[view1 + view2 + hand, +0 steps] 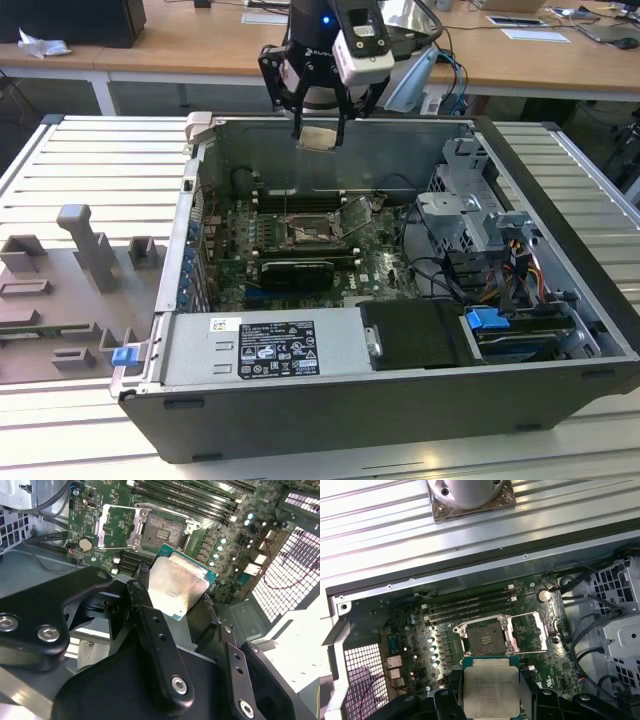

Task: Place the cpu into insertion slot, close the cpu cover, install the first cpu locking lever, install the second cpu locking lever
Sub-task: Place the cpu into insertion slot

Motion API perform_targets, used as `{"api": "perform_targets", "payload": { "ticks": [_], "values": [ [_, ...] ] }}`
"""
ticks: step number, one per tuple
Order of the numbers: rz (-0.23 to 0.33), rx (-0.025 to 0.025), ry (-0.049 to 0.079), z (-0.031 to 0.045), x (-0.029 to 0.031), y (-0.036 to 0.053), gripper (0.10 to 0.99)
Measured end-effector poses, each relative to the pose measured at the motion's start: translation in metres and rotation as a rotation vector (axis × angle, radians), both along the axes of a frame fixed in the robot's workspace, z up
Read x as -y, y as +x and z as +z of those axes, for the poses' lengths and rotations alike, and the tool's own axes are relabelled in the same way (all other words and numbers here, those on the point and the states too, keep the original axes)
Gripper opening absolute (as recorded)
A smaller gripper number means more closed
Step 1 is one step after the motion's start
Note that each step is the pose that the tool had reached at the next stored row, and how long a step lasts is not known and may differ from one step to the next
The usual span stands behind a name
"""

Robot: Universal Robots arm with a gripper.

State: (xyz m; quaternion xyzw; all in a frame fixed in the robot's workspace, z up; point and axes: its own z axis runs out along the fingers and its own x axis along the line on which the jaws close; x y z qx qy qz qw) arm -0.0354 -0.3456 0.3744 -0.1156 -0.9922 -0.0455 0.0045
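My gripper (320,138) hangs above the open computer case, shut on the cpu (320,137), a pale silvery square chip. In both wrist views the cpu (177,585) (490,687) sits flat between the black fingers (145,587). The insertion slot (303,233) (162,532) (485,637) lies well below it on the green motherboard, its dark centre bare. The cpu cover (117,527) (530,632) is swung open beside the slot. A thin wire locking lever (167,512) runs along one side of the slot; I cannot make out the other lever.
Long black memory slots (470,605) run beside the socket. A metal drive cage (470,215) with cables fills the case at the exterior view's right, and a power supply (275,345) lies along its front. Grey fixtures (90,250) stand outside the case at the exterior view's left.
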Motion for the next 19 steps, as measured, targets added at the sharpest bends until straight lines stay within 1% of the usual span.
{"api": "perform_targets", "payload": {
  "ticks": [9, 19],
  "values": [
    [-0.044, 0.0000, 0.000, -0.0016, 0.0000, 0.0000, 0.541],
    [-0.120, 0.0001, 0.000, -0.0029, 0.0000, 0.0000, 0.541]
  ]
}}
